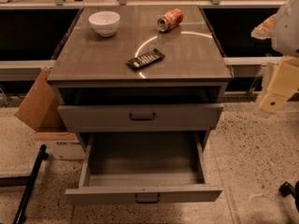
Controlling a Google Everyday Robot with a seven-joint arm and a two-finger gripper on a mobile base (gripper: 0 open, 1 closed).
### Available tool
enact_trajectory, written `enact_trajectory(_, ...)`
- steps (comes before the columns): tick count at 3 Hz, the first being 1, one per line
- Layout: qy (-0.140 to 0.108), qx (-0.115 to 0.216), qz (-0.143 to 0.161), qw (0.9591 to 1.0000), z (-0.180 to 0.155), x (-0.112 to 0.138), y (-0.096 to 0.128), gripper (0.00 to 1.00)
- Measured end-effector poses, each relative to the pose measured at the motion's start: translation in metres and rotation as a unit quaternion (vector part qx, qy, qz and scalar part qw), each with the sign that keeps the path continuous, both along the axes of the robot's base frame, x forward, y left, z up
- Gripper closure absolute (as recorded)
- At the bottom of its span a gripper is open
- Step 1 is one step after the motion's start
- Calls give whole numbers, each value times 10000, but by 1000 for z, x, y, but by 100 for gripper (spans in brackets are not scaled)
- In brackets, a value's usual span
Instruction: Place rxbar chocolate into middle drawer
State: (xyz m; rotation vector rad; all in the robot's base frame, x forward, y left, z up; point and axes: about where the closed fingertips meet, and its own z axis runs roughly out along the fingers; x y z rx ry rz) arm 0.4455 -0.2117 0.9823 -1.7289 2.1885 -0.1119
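Note:
The rxbar chocolate (145, 59), a flat black wrapper with white lettering, lies on the cabinet top (93, 64) near the front centre. The middle drawer (145, 193) is pulled out below and its inside is bare. The drawer front above it (140, 117) is shut. My gripper (276, 88), pale yellow, hangs at the far right edge of the view. It is beside the cabinet, higher than the cabinet top, well to the right of the bar and holding nothing that I can see.
An orange-red soda can (169, 19) lies on its side at the back of the top. A white bowl (104, 22) stands at the back left. A cardboard box (39, 104) leans left of the cabinet. A black bar (28, 185) lies on the floor at lower left.

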Motion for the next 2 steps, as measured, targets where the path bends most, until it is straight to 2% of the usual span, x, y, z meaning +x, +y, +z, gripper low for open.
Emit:
enact_trajectory(1,-229,209,477,9984,6,32,18,0)
enact_trajectory(2,-243,424,1155,9921,2,71,45,0)
